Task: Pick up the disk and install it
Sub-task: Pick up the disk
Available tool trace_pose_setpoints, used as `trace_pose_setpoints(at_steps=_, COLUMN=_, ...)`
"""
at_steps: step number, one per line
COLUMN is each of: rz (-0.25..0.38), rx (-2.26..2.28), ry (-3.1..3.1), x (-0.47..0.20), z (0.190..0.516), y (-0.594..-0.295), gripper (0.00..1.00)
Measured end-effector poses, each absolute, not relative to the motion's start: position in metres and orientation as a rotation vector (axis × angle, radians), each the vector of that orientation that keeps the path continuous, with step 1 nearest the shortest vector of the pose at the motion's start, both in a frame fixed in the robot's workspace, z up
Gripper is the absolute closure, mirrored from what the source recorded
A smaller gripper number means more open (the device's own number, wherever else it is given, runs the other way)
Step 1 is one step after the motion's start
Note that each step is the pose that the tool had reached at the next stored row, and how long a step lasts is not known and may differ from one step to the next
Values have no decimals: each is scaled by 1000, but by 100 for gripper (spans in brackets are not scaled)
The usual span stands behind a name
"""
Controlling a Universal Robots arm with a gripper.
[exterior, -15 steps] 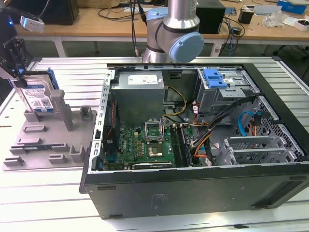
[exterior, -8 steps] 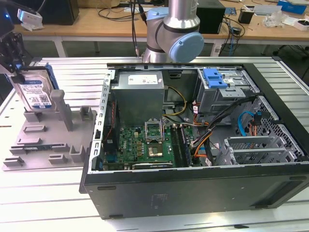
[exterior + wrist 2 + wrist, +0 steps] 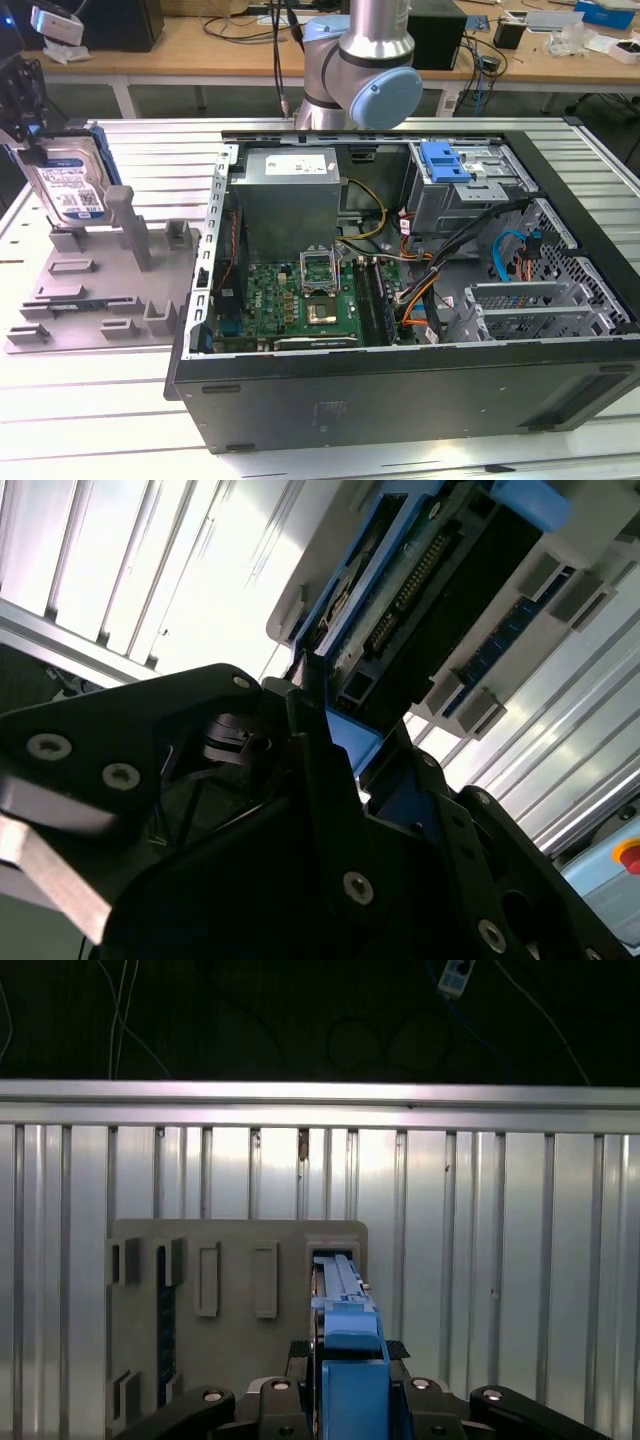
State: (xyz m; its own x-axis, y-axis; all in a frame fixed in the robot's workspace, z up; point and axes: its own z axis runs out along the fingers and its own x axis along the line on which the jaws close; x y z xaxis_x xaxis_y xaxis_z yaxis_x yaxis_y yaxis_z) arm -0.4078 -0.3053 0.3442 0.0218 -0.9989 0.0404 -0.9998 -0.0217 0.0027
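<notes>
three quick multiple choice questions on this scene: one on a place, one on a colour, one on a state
1. Where is the disk?
A) flat inside a drive cage
B) upright at the grey fixture, on the exterior view's left of the computer case
C) on a wooden bench
2. What colour is its carrier frame?
A) red
B) yellow
C) blue
3. How is the computer case?
A) open, insides exposed
B) closed up
C) upside down
Answers: B, it stands on edge at the fixture's corner; C, blue shows in both wrist views; A, its circuit board shows.
</notes>
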Motion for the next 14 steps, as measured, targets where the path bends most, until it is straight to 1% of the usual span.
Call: trace_pose_setpoints(at_steps=14, rz=42, rx=2224, ry=-2176, x=-408, z=374, y=-305, gripper=63)
